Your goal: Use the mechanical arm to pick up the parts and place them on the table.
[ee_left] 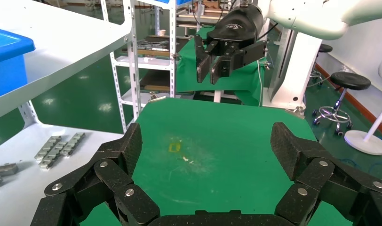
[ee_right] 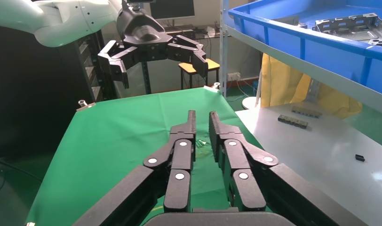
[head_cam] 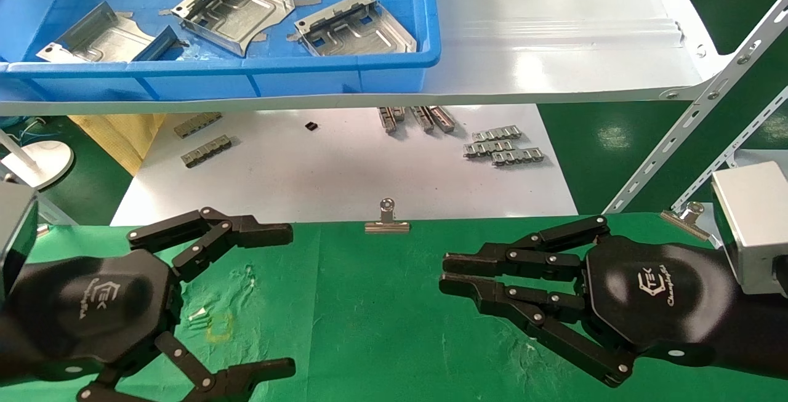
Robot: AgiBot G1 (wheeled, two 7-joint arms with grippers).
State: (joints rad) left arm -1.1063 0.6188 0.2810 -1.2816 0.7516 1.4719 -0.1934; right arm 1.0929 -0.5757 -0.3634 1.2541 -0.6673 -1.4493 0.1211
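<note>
My left hand [head_cam: 184, 303] hovers over the near left of the green table [head_cam: 369, 303], its black fingers [head_cam: 209, 236] spread wide apart around nothing, a yellow square mark [head_cam: 220, 326] on the cloth between them. Far beyond, on the white shelf [head_cam: 554, 51], the blue tray [head_cam: 246, 69] holds 3 silver parts: 1 at its left [head_cam: 101, 36], 1 in the middle [head_cam: 237, 8] and 1 at its right [head_cam: 354, 26], all untouched. My right hand [head_cam: 492, 291] hangs over the near right of the table, fingers stretched out toward the left and nearly closed, gripping nothing.
</note>
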